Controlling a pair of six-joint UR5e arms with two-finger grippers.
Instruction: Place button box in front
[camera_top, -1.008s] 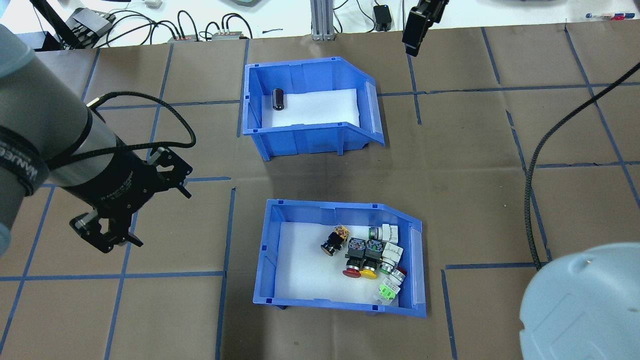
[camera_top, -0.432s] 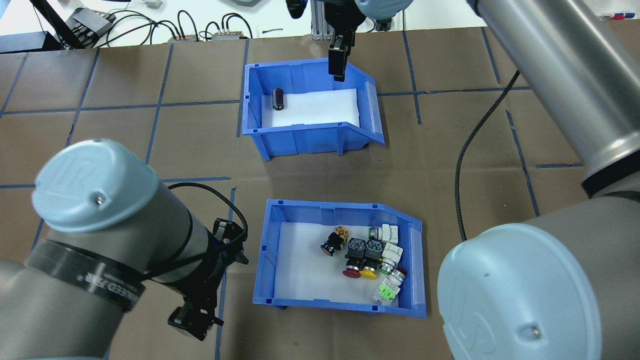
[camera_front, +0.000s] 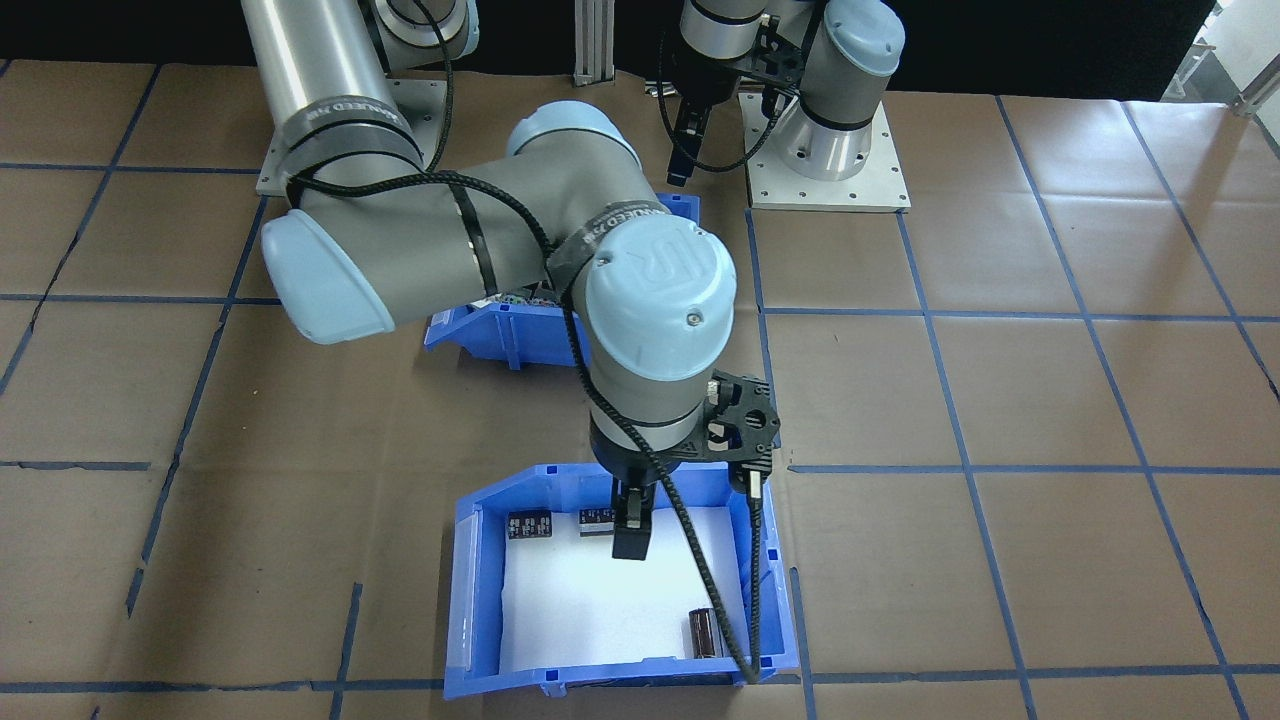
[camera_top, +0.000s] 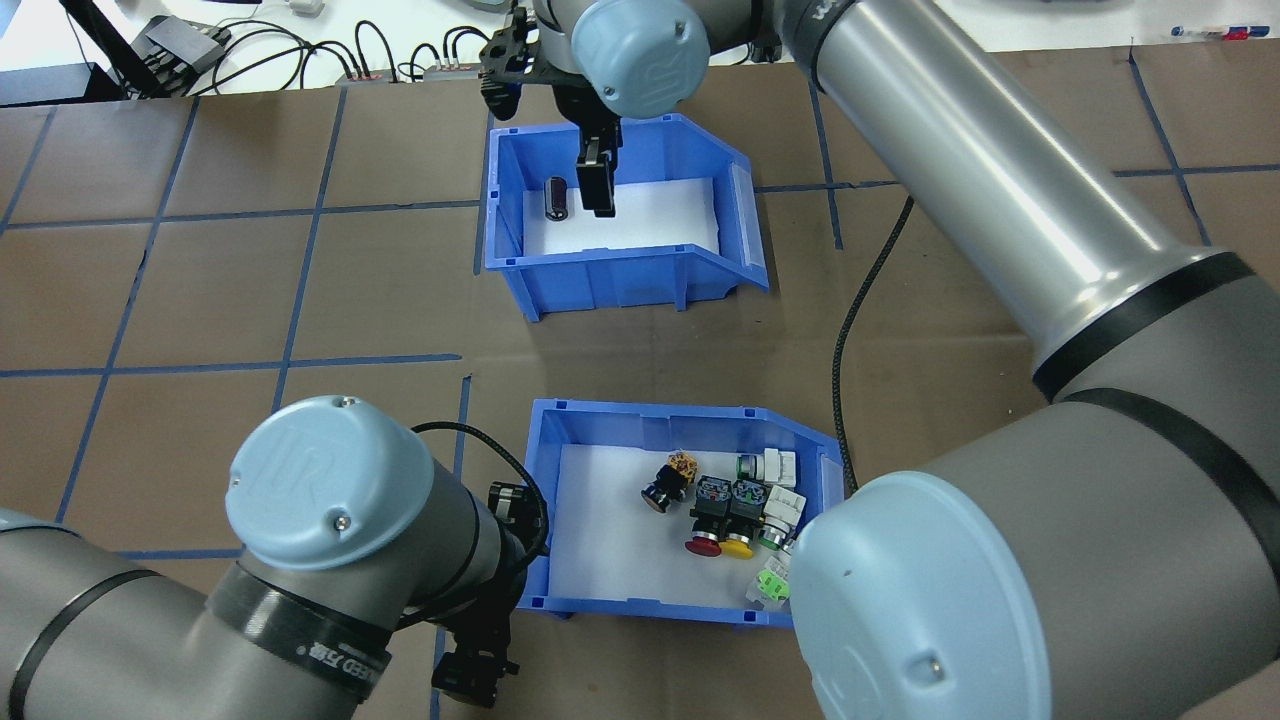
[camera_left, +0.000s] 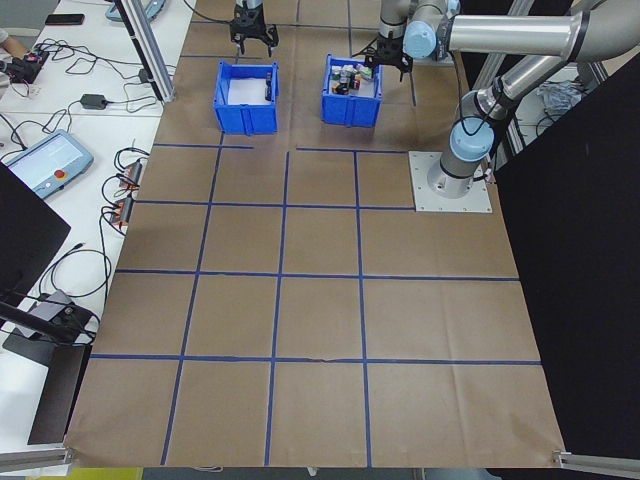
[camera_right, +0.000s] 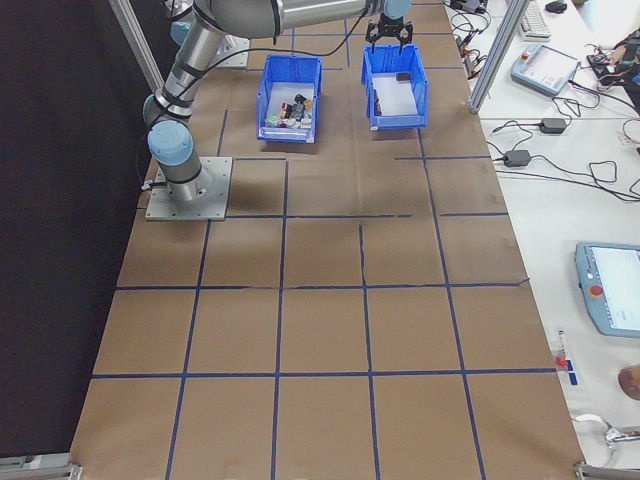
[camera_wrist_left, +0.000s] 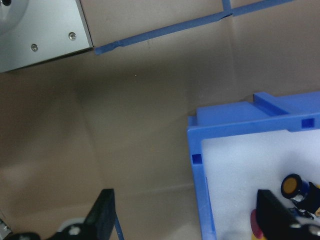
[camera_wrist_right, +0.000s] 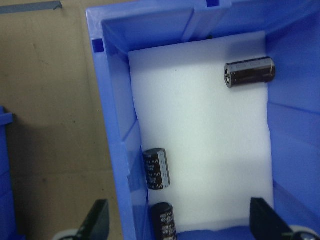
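Both grippers spread, nothing held.
We see left gripper (camera_wrist_left: 182, 220) straddling the button box (camera_wrist_left: 200, 165) wall — right gripper (camera_wrist_right: 175, 220) over capacitor bin (camera_wrist_right: 112, 115).

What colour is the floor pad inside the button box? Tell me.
White, a plain pad under the switches in the button box; the overhead exterior view shows it best.

A brown table (camera_left: 320, 300) gridded with blue tape (camera_left: 283, 275), beside a white bench (camera_left: 60, 130) strewn with cables (camera_left: 95, 100).
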